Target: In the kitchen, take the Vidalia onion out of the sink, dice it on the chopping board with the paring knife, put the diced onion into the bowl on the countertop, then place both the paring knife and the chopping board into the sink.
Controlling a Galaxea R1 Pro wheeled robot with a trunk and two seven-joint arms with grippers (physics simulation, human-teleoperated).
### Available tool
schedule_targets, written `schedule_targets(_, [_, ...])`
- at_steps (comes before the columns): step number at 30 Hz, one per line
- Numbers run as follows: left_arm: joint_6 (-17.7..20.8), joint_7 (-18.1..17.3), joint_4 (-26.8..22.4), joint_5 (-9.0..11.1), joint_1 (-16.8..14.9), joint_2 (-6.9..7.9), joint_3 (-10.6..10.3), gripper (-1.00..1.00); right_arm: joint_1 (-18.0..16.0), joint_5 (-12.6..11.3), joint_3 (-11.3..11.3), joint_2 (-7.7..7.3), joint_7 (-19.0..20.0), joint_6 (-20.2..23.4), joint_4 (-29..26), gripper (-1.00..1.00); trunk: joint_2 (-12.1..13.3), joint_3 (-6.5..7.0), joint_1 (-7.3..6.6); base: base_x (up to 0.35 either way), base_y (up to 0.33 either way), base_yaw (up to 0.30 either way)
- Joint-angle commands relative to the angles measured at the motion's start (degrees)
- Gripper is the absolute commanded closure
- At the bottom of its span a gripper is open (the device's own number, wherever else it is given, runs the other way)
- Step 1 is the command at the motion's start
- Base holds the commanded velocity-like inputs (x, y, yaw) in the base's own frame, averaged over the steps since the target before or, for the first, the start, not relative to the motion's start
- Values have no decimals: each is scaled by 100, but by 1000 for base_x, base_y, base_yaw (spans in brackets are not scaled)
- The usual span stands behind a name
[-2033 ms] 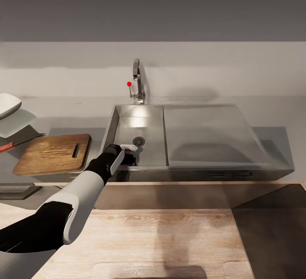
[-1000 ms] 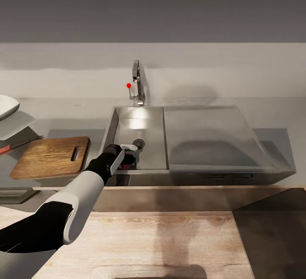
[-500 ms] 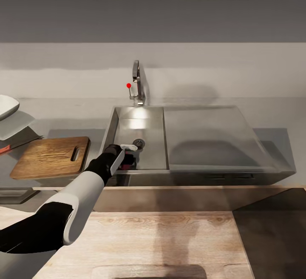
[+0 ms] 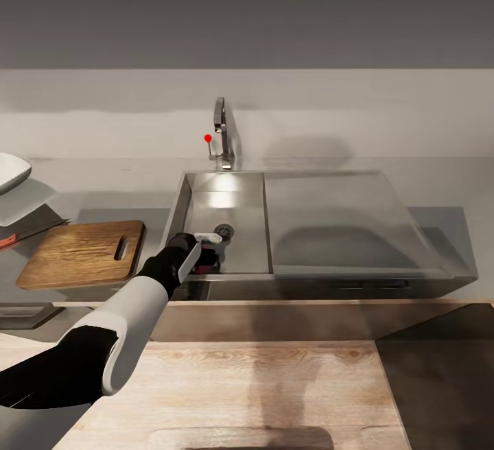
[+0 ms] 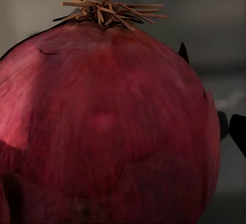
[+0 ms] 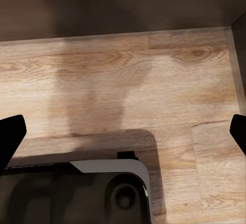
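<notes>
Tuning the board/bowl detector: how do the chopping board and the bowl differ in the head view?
The chopping board is brown grained wood, flat, with a handle slot; the bowl is plain white with raised sides. The chopping board shows whole, while the bowl is cut off by the picture's left edge. The bowl lies farther back and left. Both rest on the grey countertop.

A kitchen: steel sink [image 4: 329, 223] with chrome tap [image 4: 221, 131] set in a grey counter [image 4: 103, 182], wooden chopping board [image 4: 79, 254] beside it

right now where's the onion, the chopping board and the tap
onion [image 5: 107, 126]: left wrist view, middle of its red skin
chopping board [image 4: 75, 256]: head view, bare wood left of the handle slot
tap [image 4: 219, 121]: head view, upright chrome spout behind the basin
</notes>
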Motion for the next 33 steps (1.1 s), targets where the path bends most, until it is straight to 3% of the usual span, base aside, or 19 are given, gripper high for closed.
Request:
schedule_targets(1, [43,45,28,79,1,5,-33,-100,0,-45,33,-10,-37,-17,-8,-100,-7,-4,4,0,0,-55])
schedule_targets(22, [44,44,37,79,1,5,-33,-100,-1,-45,34,-5,-32,-17,-8,-100,-7,168,4,0,0,-105])
schedule_targets(33, [44,45,28,79,1,5,-33,-100,-1,-45,34,-2,-34,-17,-8,-100,-7,182,4,0,3,-15])
